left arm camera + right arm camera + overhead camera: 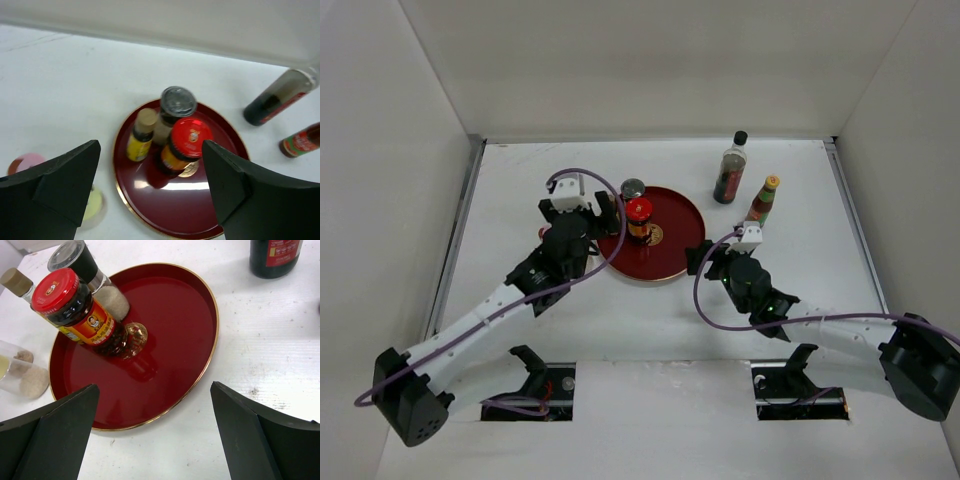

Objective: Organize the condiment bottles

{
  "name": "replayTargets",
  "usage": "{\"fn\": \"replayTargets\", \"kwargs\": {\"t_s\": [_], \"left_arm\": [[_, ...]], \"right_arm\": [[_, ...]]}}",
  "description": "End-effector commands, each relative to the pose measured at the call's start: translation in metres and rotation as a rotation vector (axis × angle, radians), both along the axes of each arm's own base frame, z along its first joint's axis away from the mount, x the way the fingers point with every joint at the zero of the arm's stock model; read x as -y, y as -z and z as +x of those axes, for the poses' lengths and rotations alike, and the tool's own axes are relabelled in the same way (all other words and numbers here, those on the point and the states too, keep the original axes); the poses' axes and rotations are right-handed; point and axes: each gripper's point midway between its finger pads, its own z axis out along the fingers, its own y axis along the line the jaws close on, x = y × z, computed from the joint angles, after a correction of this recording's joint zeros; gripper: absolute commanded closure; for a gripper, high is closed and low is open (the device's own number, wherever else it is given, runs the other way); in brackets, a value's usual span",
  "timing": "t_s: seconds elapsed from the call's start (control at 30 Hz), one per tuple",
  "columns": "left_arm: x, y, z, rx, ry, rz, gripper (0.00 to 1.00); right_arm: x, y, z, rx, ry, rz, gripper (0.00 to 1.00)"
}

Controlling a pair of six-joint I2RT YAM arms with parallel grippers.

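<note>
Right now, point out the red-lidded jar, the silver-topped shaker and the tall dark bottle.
red-lidded jar (pixel 92 322), right wrist view, on its front label.
silver-topped shaker (pixel 177 102), left wrist view, on its silver top.
tall dark bottle (pixel 729 178), top external view, on its dark body.

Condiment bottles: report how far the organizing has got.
Done: red-lidded jar, silver-topped shaker and tan-capped bottle stand on the red tray. In hand: nothing; left gripper and right gripper are open beside the tray. Left: tall dark bottle and yellow-capped bottle right of it, pink container and cream container to its left.
</note>
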Motion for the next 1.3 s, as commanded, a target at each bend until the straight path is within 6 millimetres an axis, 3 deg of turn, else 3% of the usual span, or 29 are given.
{"fn": "replayTargets", "kwargs": {"t_s": [0.0, 0.17, 0.27, 0.67, 0.87, 0.97, 1.07, 1.17, 1.27], "left_arm": [[-0.035, 0.050, -0.012, -0.149, -0.086, 0.055, 0.18], [-0.042, 0.097, -0.012, -0.259, -0.081, 0.083, 0.19], [-0.049, 0.105, -0.007, -0.270, -0.122, 0.115, 0.24], [-0.067, 0.141, 0.001, -0.316, -0.217, 0.193, 0.36], [-0.065, 0.148, 0.003, -0.335, -0.207, 0.203, 0.59], [-0.068, 0.132, 0.002, -0.301, -0.234, 0.201, 0.68], [-0.065, 0.091, 0.000, -0.209, -0.244, 0.158, 0.71], [-0.046, 0.056, 0.001, -0.140, -0.195, 0.108, 0.71], [-0.022, 0.038, 0.004, -0.113, -0.145, 0.089, 0.71]], "right_arm": [[-0.004, -0.012, 0.005, 0.032, 0.001, 0.045, 0.00], [-0.008, -0.010, 0.007, 0.029, -0.003, 0.030, 0.00], [-0.011, -0.003, 0.007, 0.010, -0.011, 0.020, 0.00], [-0.010, -0.007, 0.009, 0.021, -0.005, 0.018, 0.00], [-0.012, -0.003, 0.010, 0.011, -0.007, 0.010, 0.00], [-0.009, -0.006, 0.009, 0.017, -0.002, 0.026, 0.00], [-0.011, -0.003, 0.009, 0.011, -0.006, 0.023, 0.00], [-0.010, -0.005, 0.010, 0.015, 0.000, 0.018, 0.00], [-0.011, -0.003, 0.009, 0.010, -0.006, 0.026, 0.00]]}}
